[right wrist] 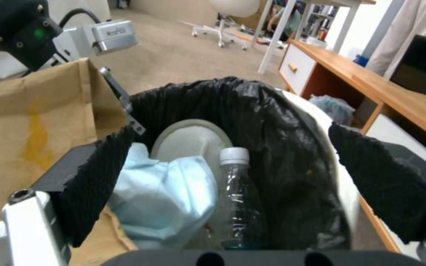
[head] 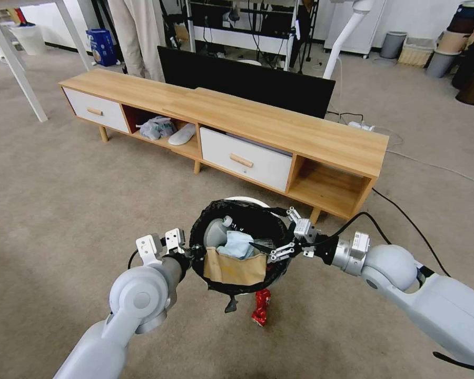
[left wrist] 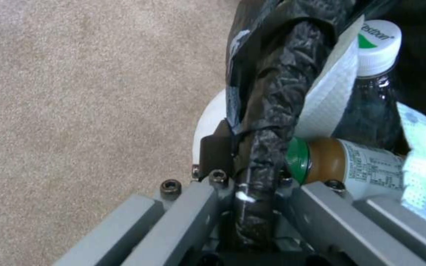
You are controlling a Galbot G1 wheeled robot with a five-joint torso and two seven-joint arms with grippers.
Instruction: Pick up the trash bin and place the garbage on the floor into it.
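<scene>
Readable writing is scarce: a white bottle cap (left wrist: pixel 379 44) in the left wrist view carries a green logo w/ partly legible print, "...estbon" or similar; the label text on the bottle beside it is too small to read.

The trash bin (head: pixel 240 246), small, round, white, lined w/ a crinkly black plastic bag (right wrist: pixel 272 122), is held off the floor (head: pixel 63 210), in front of the wooden cabinet (head: pixel 279 126). The left gripper (left wrist: pixel 250 207) is clenched on the bin's rim, bag plastic bunched between its grey fingers. The right gripper (right wrist: pixel 233 177) sits at the opposite side of the bin's rim, released, its black ridged pads (right wrist: pixel 94 177) spread wide w/ nothing between them.

Inside the bin: a brown paper bag (head: pixel 235 267) w/ a yellowish stain, flat against the near wall; a pale blue face mask (right wrist: pixel 166 195), soft & crumpled; a clear bottle (right wrist: pixel 235 195) w/ white cap, standing upright; a green-capped bottle (left wrist: pixel 346 162) w/ brownish contents, lying on its side; a white embossed tissue (left wrist: pixel 329 99); a pale rounded item behind the mask, can't tell what.

A crushed red can (head: pixel 260 307) lies on the beige short-pile carpet just below the bin, beside the knotted bag tail (head: pixel 230 303).

In the cabinet's open shelf: a grey bundle (head: pixel 156 127) & a white slipper (head: pixel 183 134)
</scene>
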